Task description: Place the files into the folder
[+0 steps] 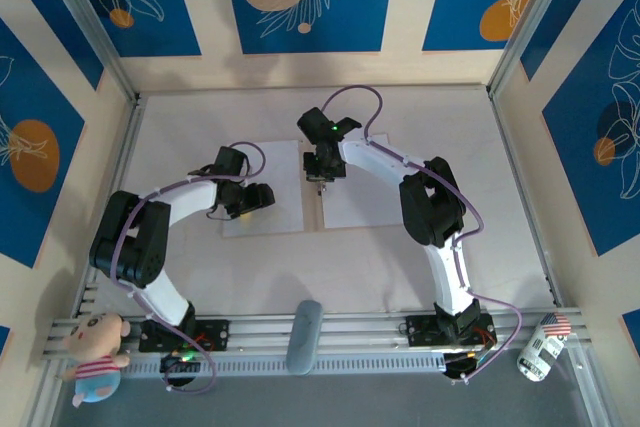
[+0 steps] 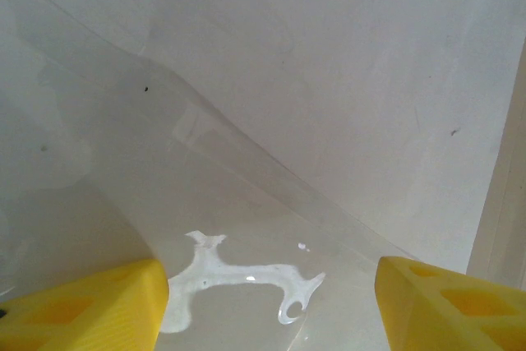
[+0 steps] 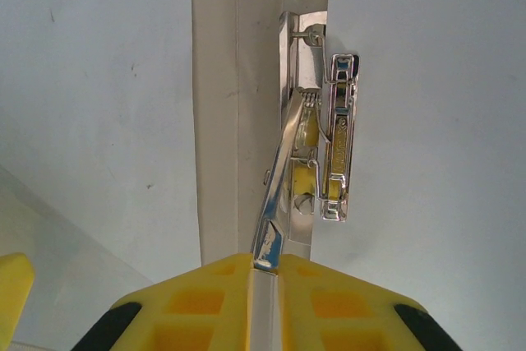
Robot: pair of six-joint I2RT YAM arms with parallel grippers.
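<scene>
Folder (image 1: 312, 219) lies open & flat at mid-bench, slightly nearer the far edge than the near one, w/ its tan spine running far-to-near. One white file sits on each side: left sheet (image 1: 285, 167) on the panel twd the bench's left edge, right sheet (image 1: 350, 209) on the panel twd the right edge. Both lie flat, w/ the spine strip between them. Right hand (image 1: 322, 179) hangs over the spine at the folder's far half. In the right wrist view, the right hand (image 3: 265, 267) has its yellow fingers (image 3: 337, 302) pressed together on the lever end of a metal clip (image 3: 325, 137), which lies along the folder's spine (image 3: 218, 80) at the edge of the right-side sheet. Left hand (image 1: 250, 199) is low over the left sheet near its middle. In the left wrist view, the left hand (image 2: 271, 285) has its fingers (image 2: 90, 306) wide apart w/ nothing between them. The white surface below carries a faint diagonal edge & a glossy reflection; can't tell what the edge belongs to. On the rail at the bench's near edge: a plush pig (image 1: 95, 352) at the left corner, a grey object (image 1: 303, 335) at centre, a can (image 1: 540, 347) at the right corner.
</scene>
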